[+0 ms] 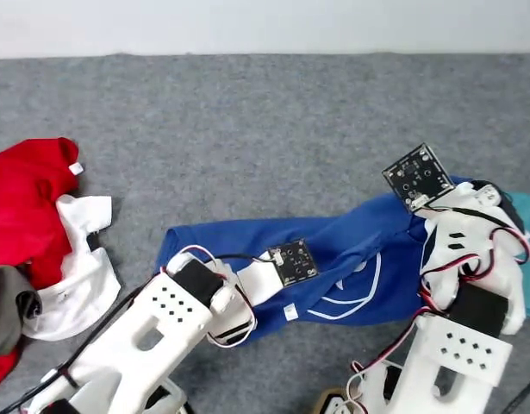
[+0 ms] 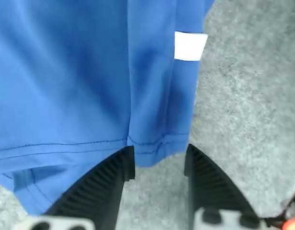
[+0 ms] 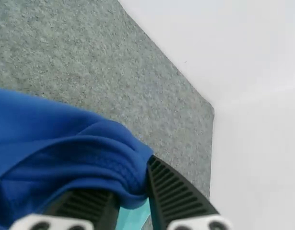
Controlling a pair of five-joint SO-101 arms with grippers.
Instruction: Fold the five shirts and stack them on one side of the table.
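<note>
- High view, far left of frame: red shirt point(image 1: 28, 198), white shirt point(image 1: 79, 285) and a dark shirt point(image 1: 8, 310) heaped together, touching, unfolded.
- Centre of frame: blue shirt point(image 1: 351, 259) lying as a rumpled band across the grey table point(image 1: 265, 112), reaching from the lower-left arm to the arm at the right.
- Left wrist view: left gripper point(image 2: 157, 160) with fingers apart, straddling the near hem of the blue shirt, short of a white label point(image 2: 190, 45); no cloth pinched yet.
- Likely step: spreading the blue shirt flat before folding.
- To do it well: slide one finger under both layers of the hem before closing, to lift front and back together; bite past the stitching, not on the very edge.
- Right wrist view: right gripper point(image 3: 133, 184) clamped on a bunched fold of the blue shirt.
- Right edge of the high view: teal shirt point(image 1: 527, 216) just beside that grip; worth pulling gently and evenly against the left side, to avoid dragging the teal cloth along.
</note>
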